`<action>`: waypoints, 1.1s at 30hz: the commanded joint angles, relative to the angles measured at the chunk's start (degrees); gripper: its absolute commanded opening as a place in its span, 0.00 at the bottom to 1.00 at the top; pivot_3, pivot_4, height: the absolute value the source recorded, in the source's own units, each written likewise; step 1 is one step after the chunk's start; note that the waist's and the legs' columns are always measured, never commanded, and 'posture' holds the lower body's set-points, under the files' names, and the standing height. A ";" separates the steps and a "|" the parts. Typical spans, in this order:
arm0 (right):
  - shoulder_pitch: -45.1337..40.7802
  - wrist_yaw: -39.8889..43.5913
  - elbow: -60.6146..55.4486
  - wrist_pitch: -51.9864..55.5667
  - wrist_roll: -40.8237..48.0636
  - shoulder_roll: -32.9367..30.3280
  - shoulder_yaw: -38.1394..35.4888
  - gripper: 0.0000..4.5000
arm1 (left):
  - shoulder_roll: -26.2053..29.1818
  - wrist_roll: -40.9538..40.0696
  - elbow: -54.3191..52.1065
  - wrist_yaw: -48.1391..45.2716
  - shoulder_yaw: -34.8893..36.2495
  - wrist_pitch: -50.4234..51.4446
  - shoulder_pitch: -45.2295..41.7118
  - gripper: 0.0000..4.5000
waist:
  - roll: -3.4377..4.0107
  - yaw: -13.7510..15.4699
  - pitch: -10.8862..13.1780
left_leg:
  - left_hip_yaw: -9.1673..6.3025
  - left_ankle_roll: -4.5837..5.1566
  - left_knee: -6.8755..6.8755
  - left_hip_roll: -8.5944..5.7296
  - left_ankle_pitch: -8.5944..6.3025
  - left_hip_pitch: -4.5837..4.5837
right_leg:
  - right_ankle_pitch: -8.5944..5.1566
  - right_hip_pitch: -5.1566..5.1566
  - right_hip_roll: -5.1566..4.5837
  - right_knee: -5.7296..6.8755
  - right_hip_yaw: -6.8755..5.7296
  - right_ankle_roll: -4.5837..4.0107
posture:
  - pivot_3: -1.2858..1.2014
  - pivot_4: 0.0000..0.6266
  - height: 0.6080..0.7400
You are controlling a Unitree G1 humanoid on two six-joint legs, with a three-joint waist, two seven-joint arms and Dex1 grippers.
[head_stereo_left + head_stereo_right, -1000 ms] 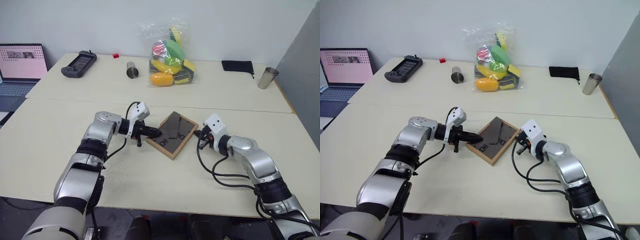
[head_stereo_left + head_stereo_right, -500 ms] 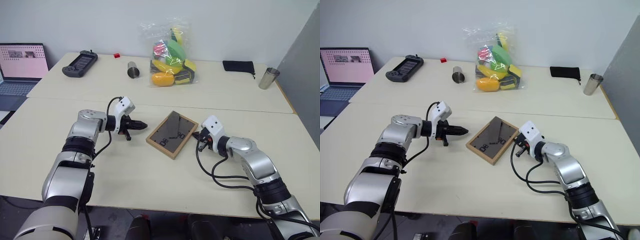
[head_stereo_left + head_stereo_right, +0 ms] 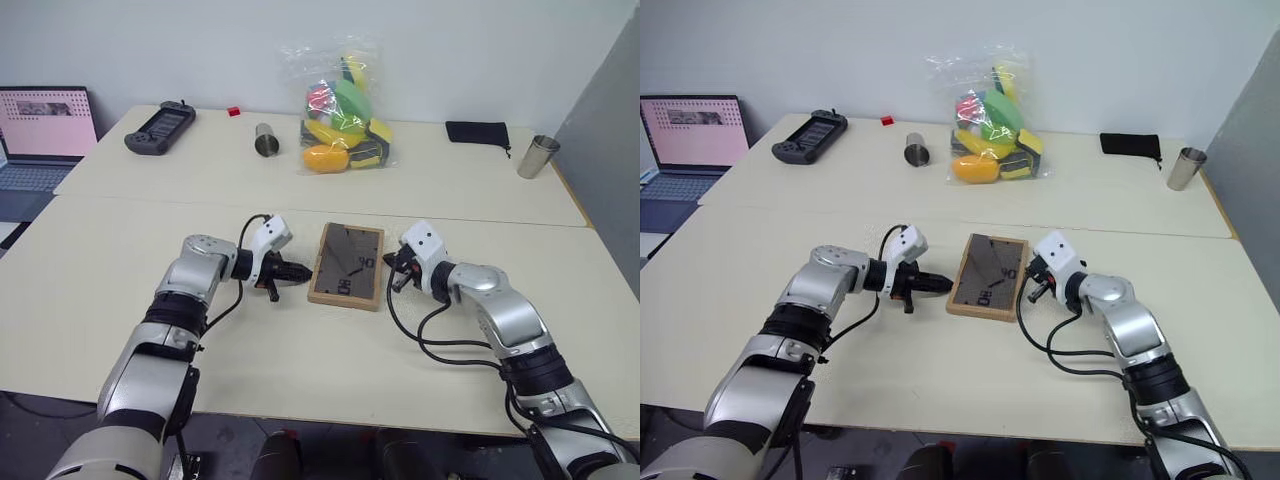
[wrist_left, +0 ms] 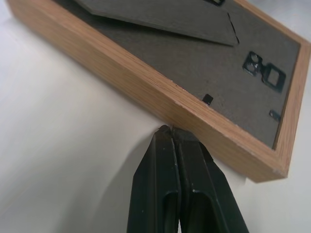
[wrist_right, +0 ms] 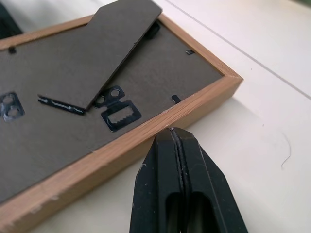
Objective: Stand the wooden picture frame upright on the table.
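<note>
Left eye view shows the wooden picture frame (image 3: pixel 346 265) lying flat, back panel up, on the near section of the desk (image 3: pixel 90 270), just this side of the seam. The left hand (image 3: pixel 303 272) has its fingers pressed shut with the tips against the frame's left edge; the right hand (image 3: pixel 388 264), likewise shut on nothing, meets the opposite edge. Both seem to be nudging rather than gripping. Judged from this, nothing is stood up yet: the frame must be raised and its stand propped. Beyond the frame: one bag of toys (image 3: pixel 342 108), two metal cups (image 3: pixel 265 140), one controller (image 3: pixel 158 127), one laptop (image 3: pixel 40 130).
</note>
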 commanded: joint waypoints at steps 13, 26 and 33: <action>0.34 2.16 -1.35 -4.12 -1.35 -2.34 -0.53 0.00 | 3.47 -2.99 -3.96 0.99 3.42 1.07 0.22 0.00 | 0.00 0.08 0.00 | -0.01 0.00 0.00 0.00 0.00 0.00 | 0.00 0.00 -0.01 0.00 -0.01 0.00 | 0.52 0.24 1.00; 9.86 11.17 -15.90 -7.64 2.31 -15.48 -5.03 0.00 | 8.75 -19.78 -21.07 0.63 10.45 32.14 4.03 0.00 | 0.00 0.08 0.01 | -0.03 0.00 0.00 0.01 0.00 -0.01 | 0.00 0.02 -0.01 -0.01 -0.02 0.00 | 0.52 0.24 1.00; 12.39 13.18 -19.03 -7.89 2.95 -18.48 -6.05 0.00 | 4.81 -21.42 -10.54 13.99 14.96 46.50 -1.49 0.00 | 0.00 0.20 0.00 | -0.05 0.00 0.06 -0.01 0.00 0.01 | -0.01 0.05 0.00 -0.02 -0.03 0.01 | 0.52 0.24 1.00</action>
